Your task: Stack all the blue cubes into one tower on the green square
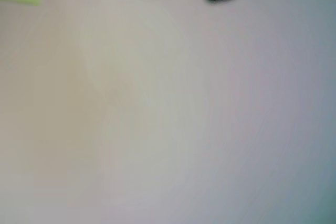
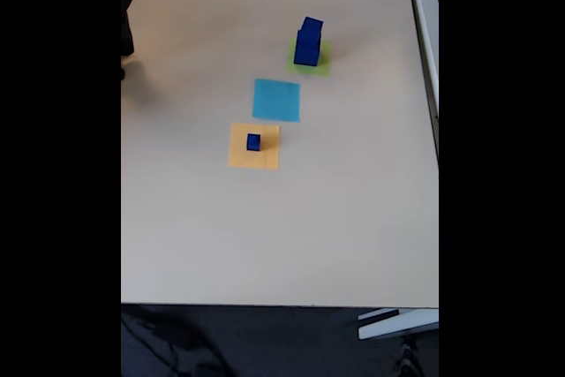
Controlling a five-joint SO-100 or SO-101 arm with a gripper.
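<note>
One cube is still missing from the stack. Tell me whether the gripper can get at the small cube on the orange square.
Probably yes. The small cube sits alone on the orange square, with bare table around it. The stack stands well off.

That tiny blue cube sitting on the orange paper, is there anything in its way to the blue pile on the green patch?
Only the flat light-blue paper square lies between the small cube on the orange square and the tower on the green square. It is just paper, so nothing visible should block a lifted cube.
</note>
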